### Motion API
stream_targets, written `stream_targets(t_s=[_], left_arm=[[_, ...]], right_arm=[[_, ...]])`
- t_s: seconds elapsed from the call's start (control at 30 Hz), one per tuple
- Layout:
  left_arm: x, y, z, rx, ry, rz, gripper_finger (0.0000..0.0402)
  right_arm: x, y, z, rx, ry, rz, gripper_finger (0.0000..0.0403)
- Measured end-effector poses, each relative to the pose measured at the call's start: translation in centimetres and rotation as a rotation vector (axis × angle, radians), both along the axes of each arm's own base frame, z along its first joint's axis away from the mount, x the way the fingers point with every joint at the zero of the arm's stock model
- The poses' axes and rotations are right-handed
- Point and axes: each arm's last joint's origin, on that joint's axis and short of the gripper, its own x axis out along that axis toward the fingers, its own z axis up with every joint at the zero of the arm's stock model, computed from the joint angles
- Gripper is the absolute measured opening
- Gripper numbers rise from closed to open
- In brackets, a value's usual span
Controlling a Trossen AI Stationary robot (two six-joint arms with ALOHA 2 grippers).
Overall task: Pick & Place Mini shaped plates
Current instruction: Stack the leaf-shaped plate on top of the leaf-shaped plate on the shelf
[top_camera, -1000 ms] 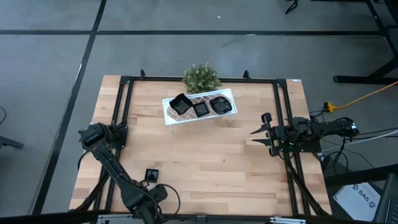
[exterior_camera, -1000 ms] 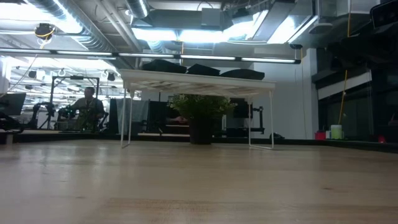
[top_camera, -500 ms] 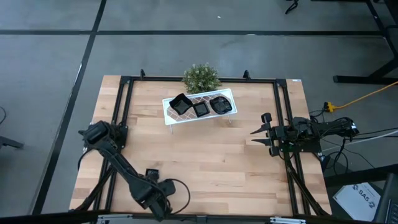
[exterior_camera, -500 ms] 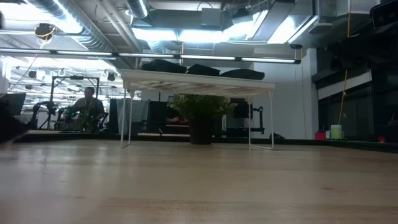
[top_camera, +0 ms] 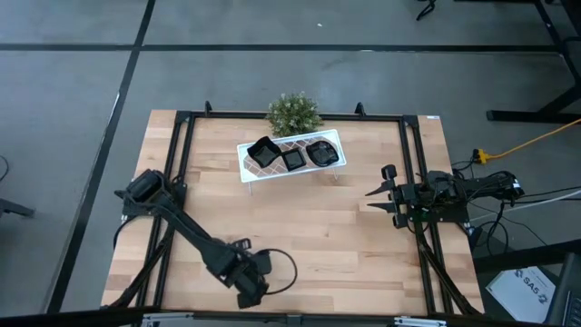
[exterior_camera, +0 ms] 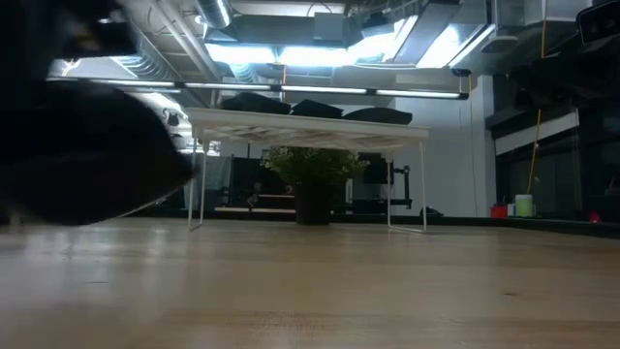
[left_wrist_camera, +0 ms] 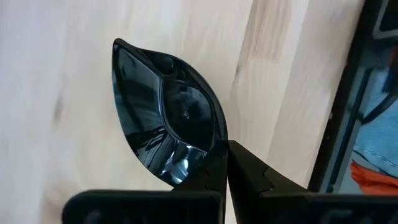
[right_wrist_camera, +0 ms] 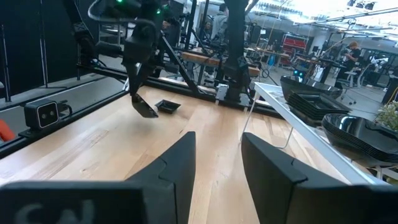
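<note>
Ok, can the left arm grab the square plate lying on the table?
Probably not yet. The left gripper has its jaws shut on a leaf-shaped plate, though the square plate lies close by.

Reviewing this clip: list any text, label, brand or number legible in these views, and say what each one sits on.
"SAS" or similar: on a white sheet on the floor off the table's right near corner in the high view; the reading is uncertain and the smaller print is too small to read.
No other text can be read in the other views.
</note>
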Motion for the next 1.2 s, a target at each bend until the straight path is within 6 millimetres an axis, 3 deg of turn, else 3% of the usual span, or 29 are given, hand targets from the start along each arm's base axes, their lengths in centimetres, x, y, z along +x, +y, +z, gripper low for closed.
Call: stream_targets(t_s=[0.7,1.2], left_arm=[[2.9,8.0,7.2,0.206,-0.335,-0.289,0.0002],[4.6,11.9,8.7,0.428,-0.433,-0.488,0.0002]], right_arm=[[0.0,0.0,0.0,0.000,0.000,0.000,0.0129],[0.0,0.0,0.0,0.000,0.000,0.000,0.0129]])
